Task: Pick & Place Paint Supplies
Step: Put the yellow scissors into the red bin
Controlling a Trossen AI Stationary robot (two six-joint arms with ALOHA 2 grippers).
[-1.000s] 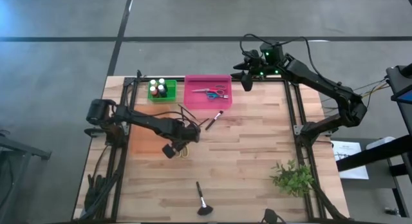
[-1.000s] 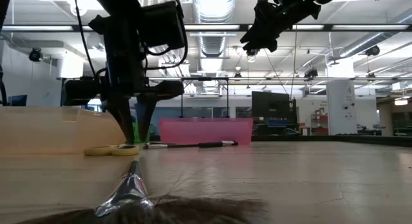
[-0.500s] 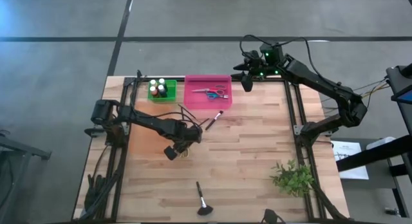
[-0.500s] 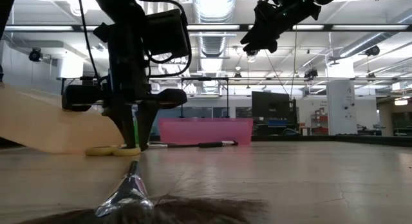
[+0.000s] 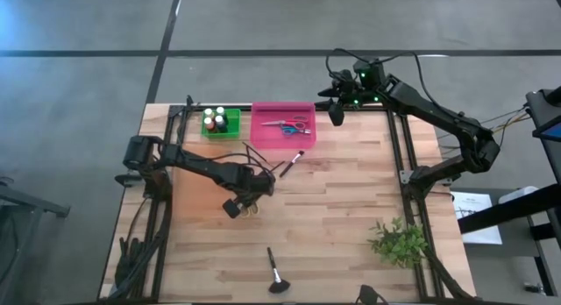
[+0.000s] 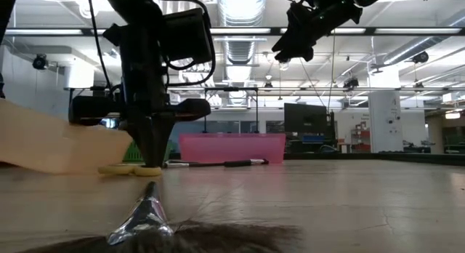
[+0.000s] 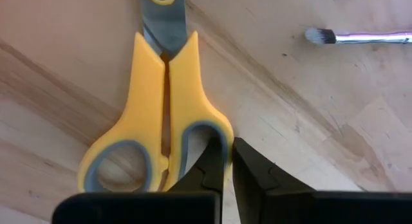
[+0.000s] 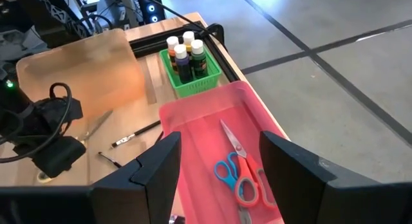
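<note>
Yellow-handled scissors lie flat and closed on the wooden table, left of its middle. My left gripper stands over their handle end, pointing down, shut on one handle ring. My right gripper hangs open, high above the far edge beside the pink tray; it touches nothing. Blue and red scissors lie in that tray. Paint bottles stand in a green basket. A slim brush lies on the table near the tray. My left gripper pinches the outer rim of one handle ring of the yellow scissors: one finger inside the ring, the other outside it. The fingers come from above, pointing down. The scissors lie flat on the table.
A broad brush with a flared head lies near the table's near edge, looming close in the low view. A green plant sprig sits at the near right. Another brush tip lies close to the scissors. Bare wood lies in the table's middle and right.
My left gripper has lowered slightly over the yellow scissors, and its fingers, spread apart before, have shut on the handle ring. The scissors have stayed on the table. The right arm has kept still.
</note>
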